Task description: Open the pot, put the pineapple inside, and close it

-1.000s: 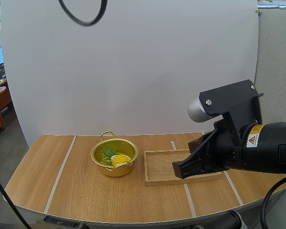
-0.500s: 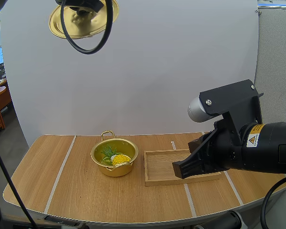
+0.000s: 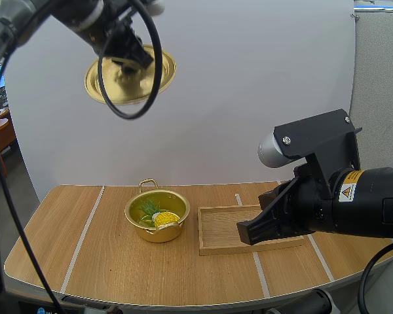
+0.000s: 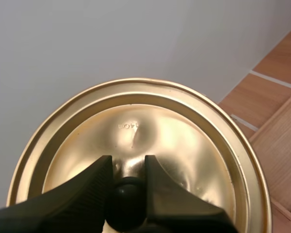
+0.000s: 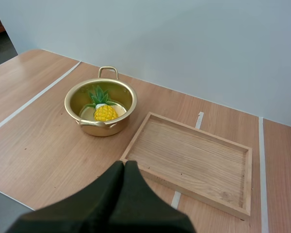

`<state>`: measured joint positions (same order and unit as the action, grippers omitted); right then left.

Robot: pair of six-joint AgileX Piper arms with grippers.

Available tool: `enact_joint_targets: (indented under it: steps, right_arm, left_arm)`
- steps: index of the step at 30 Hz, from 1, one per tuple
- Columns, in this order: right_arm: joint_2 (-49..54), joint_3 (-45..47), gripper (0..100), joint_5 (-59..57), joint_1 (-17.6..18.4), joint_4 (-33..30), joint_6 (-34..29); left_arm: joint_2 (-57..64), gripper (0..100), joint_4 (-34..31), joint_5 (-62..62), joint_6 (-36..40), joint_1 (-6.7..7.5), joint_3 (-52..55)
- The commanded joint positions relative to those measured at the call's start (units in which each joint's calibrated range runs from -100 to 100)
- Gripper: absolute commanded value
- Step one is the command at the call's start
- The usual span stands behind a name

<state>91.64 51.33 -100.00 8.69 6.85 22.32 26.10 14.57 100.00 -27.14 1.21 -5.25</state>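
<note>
- Tabletop [image 3: 111, 261] of pale wood grain with a rounded near edge, crossed from near to far by strips of white tape [image 3: 84, 234].
- A plain white backdrop [image 3: 249, 78] stands along the far edge of the table, and a grey partition [image 3: 380, 78] shows at the far right.
- The gold pot [image 3: 158, 234] stands open near the table's middle, with one loop handle on its far side.
- The pineapple [image 3: 164, 218] lies inside the pot, yellow body near and green leaves far.
- The wooden tray [image 3: 226, 229] lies just right of the pot, apart from it.
- The left gripper [image 3: 128, 55] is high above the table's left part and holds the gold lid [image 3: 124, 88] in the air.
- In the left wrist view its fingers [image 4: 87, 189] pinch the lid's black knob [image 4: 127, 201] between them.
- The right gripper [image 3: 243, 233] hovers over the near part of the tray, fingers pressed together as one dark wedge, gripping nothing.
</note>
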Motion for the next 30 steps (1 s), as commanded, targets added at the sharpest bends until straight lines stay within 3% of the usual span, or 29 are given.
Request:
enact_joint_targets:
  steps: [1,30]
  right_arm:
    - [0.5,0.3,0,0.0,-0.2,-0.3,0.4]
    - [0.5,0.3,0,0.0,-0.2,-0.3,1.2]
  left_arm:
    - [-1.3,0,1.0,0.0,-0.2,-0.01,2.9]
    - [-25.1,0,6.6,-0.1,-4.8,0.15,22.3]
